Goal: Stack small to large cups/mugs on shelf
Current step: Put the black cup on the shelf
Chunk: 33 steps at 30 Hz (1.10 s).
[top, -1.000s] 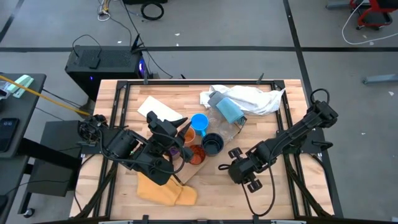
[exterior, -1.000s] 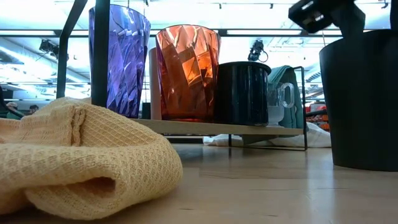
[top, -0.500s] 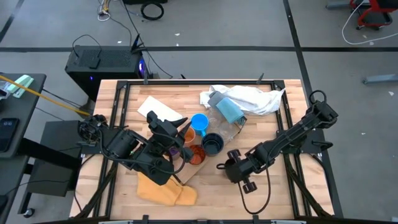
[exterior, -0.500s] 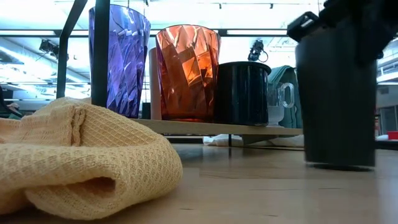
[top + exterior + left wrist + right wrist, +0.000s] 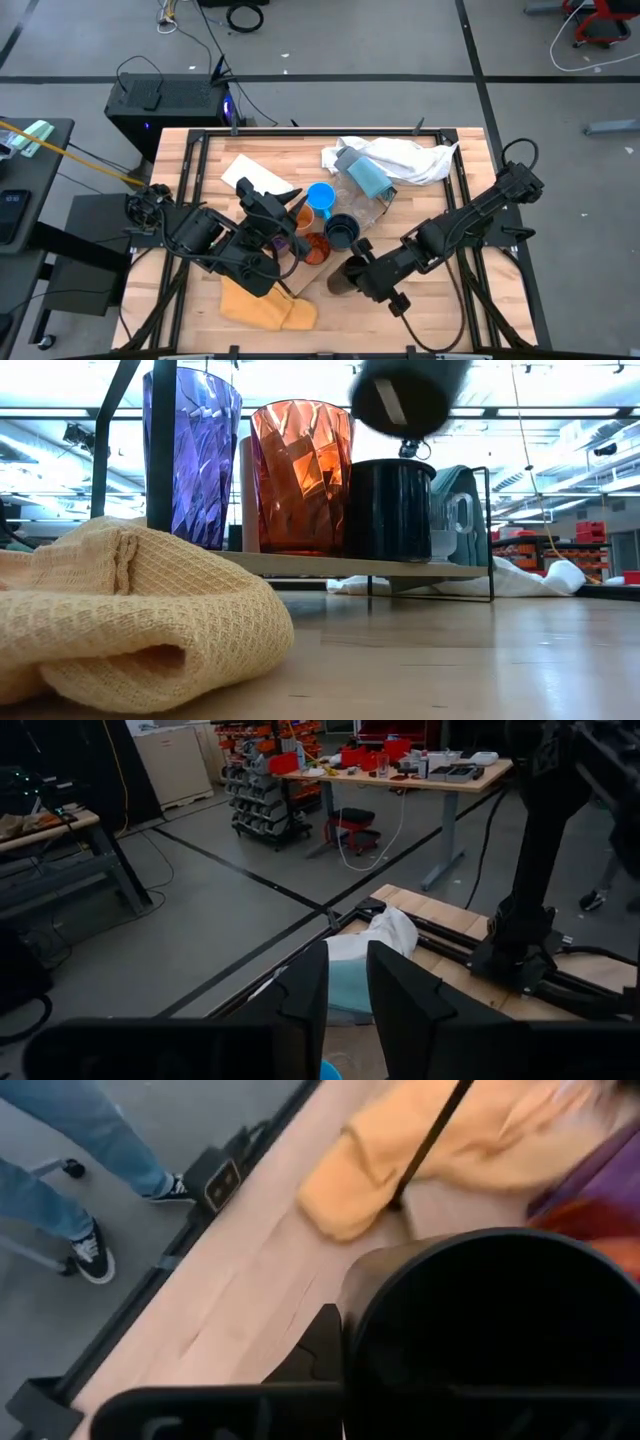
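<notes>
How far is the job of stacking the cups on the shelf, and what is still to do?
Done: the purple cup, the red-orange tumbler and a dark mug stand in a row on the shelf. In hand: the right gripper is shut on the black cup, lifted off the table near the shelf. The left gripper is by the cups. Left: placing the black cup; the blue mug sits behind.

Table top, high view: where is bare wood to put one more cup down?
Bare wood lies along the table's right side, between the white cloth and the right arm, and at the front right corner. The left back corner is also bare. The middle is crowded: cups on the shelf, the yellow cloth, and both end effectors.
</notes>
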Each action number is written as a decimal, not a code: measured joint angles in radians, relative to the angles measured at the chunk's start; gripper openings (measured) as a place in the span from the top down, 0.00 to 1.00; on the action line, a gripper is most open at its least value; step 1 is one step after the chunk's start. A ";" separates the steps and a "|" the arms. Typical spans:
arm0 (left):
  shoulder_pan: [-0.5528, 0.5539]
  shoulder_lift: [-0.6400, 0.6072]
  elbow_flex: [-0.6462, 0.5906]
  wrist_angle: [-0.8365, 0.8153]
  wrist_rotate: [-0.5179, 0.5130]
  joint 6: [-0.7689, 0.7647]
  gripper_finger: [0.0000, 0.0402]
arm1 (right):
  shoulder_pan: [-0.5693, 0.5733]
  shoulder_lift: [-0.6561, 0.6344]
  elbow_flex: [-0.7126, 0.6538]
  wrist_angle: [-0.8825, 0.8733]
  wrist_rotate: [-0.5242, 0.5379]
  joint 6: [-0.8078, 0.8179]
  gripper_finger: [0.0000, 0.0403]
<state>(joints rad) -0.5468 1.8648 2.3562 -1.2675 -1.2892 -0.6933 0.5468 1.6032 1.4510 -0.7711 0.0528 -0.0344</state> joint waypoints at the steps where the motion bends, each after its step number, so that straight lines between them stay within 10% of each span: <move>1: 0.000 0.000 0.000 0.000 0.000 0.000 0.80 | 0.000 0.000 0.016 -0.001 -0.003 -0.021 0.99; 21: -0.006 -0.025 0.000 -0.002 0.018 0.026 0.81 | -0.053 0.320 0.520 -0.340 -0.071 -0.364 1.00; 33: -0.007 -0.028 0.000 -0.004 0.023 0.028 0.81 | -0.073 0.412 0.569 -0.358 -0.132 -0.477 1.00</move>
<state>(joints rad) -0.5541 1.8366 2.3558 -1.2713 -1.2667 -0.6655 0.4738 2.0156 2.0201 -1.1288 -0.0794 -0.5111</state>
